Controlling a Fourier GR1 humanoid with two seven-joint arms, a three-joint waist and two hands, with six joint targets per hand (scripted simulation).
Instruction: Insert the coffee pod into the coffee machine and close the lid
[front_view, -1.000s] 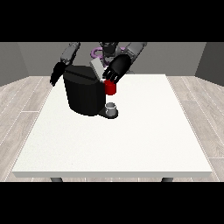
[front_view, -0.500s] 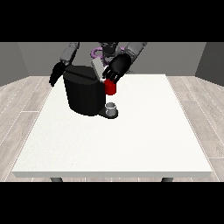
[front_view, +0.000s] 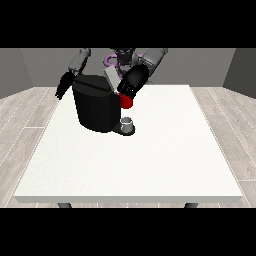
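Hand at view's right (front_view: 132, 82) sits at machine (front_view: 97, 107) top, upper centre; finger state unclear. Lid (front_view: 112, 79) likely light, stiff: push its free edge.

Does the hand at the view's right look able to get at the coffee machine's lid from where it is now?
Probably yes. That hand is already up against the machine, just beside the raised grey lid, with nothing showing between them.
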